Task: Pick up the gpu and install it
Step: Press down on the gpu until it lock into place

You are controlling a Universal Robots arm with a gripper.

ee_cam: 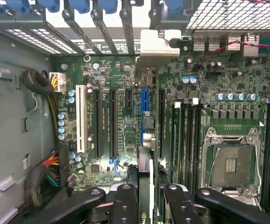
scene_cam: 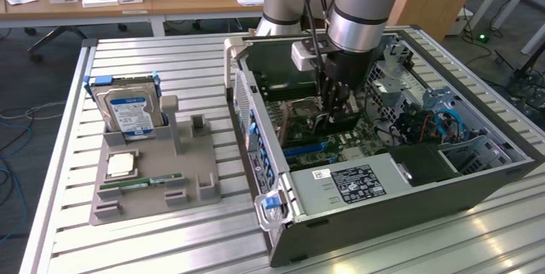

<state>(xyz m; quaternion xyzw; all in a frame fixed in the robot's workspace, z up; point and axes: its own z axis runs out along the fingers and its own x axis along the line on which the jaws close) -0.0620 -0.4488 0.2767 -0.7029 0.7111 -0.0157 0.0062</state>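
- Starting at the exterior view's left: grey parts tray (scene_cam: 136,194) with the silver hard drive (scene_cam: 129,113) standing upright, blue-and-white label too small to read, and the memory stick (scene_cam: 140,183) standing on its long edge.
- Middle: open computer case (scene_cam: 281,178); its power supply (scene_cam: 353,184) sticker isn't legible either.
- Gripper (scene_cam: 339,115) is down inside the case, jaws pinched on the gpu (ee_cam: 145,154).
- Card's held edge-on, long axis running along the blue slot (ee_cam: 145,101) directly beneath it, bracket (ee_cam: 159,46) at the rear openings.
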